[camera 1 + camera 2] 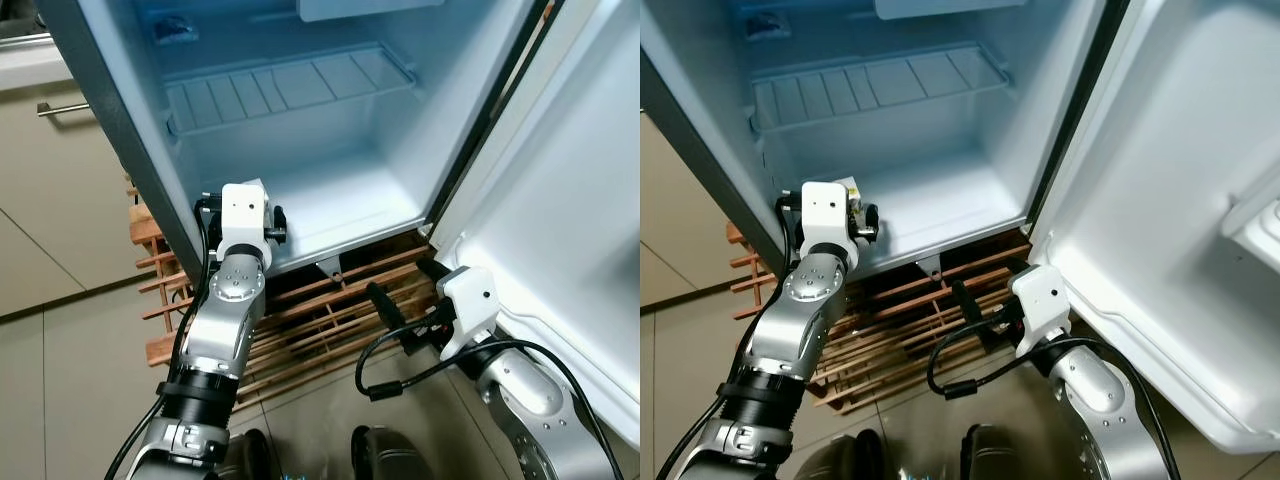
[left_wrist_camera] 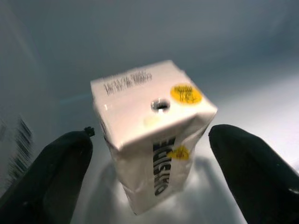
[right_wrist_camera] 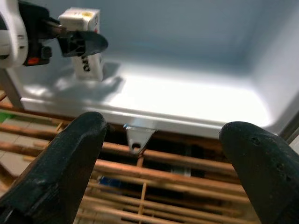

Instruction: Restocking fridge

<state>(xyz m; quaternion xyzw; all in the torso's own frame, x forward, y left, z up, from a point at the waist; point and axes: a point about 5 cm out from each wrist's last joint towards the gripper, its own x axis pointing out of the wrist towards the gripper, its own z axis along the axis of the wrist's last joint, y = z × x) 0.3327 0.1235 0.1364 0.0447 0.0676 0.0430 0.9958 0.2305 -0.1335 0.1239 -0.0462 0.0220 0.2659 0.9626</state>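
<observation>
A small white carton (image 2: 149,130) with black lettering and yellow stickers stands upright on the fridge floor (image 1: 340,205), near its front left corner. My left gripper (image 2: 150,135) is open around the carton, one black finger on each side with a gap to both. The carton (image 3: 86,44) and the left fingers (image 3: 86,43) also show in the right wrist view. My right gripper (image 1: 405,290) is open and holds nothing. It hovers low in front of the fridge's bottom edge, over a wooden slatted rack (image 1: 320,320).
The open fridge has a ribbed shelf (image 1: 290,85) above the floor. Its white door (image 1: 560,230) swings out at my right, close beside the right arm. A cabinet with a metal handle (image 1: 60,108) stands at left. A black cable (image 1: 400,385) loops off the right arm.
</observation>
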